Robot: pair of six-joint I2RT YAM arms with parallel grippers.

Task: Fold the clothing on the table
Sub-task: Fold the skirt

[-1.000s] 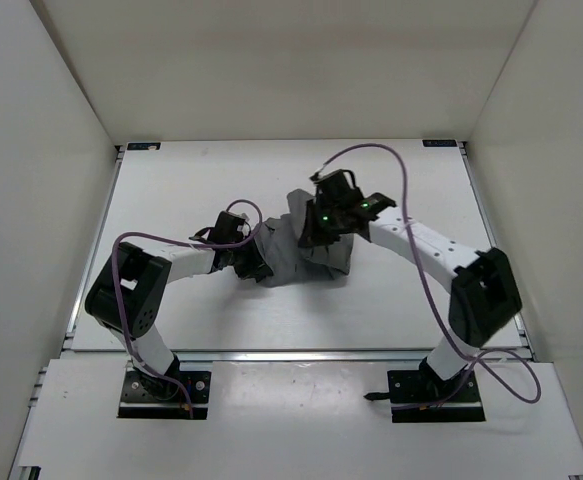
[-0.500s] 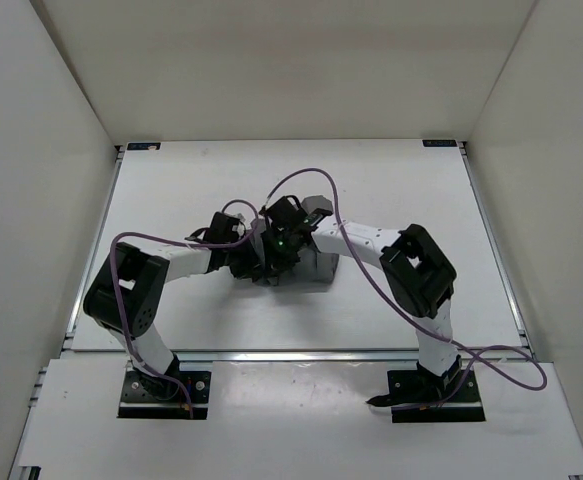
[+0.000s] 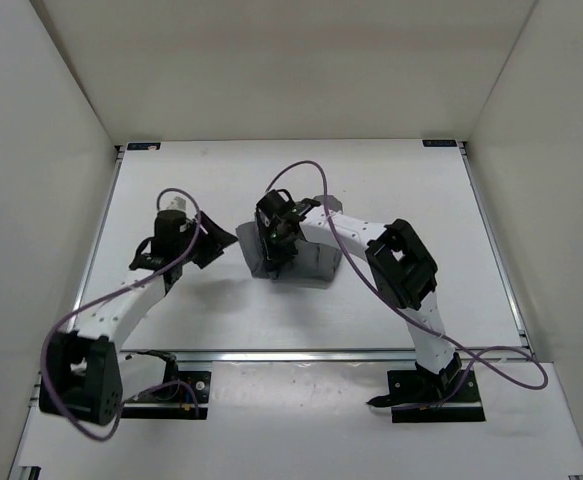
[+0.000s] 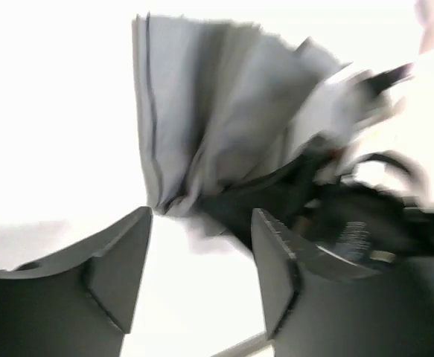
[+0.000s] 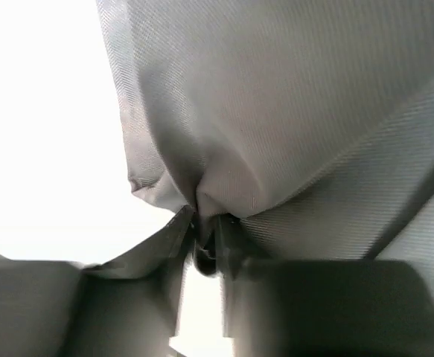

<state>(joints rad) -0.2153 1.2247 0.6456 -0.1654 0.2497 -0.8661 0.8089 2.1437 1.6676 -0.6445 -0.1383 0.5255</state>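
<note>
One crumpled mid-grey fabric garment [image 3: 313, 268] lies near the middle of the matte white rectangular bench [image 3: 401, 190]. Its left part is hidden under the right end effector [image 3: 274, 245], which is clenched on a pinched fold. The left end effector [image 4: 202, 216] is released and empty, just beside the cloth. Blur smears the right side of the left wrist view.

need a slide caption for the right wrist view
Right gripper pinching a gathered fold of the grey clothing over the white table.
</note>
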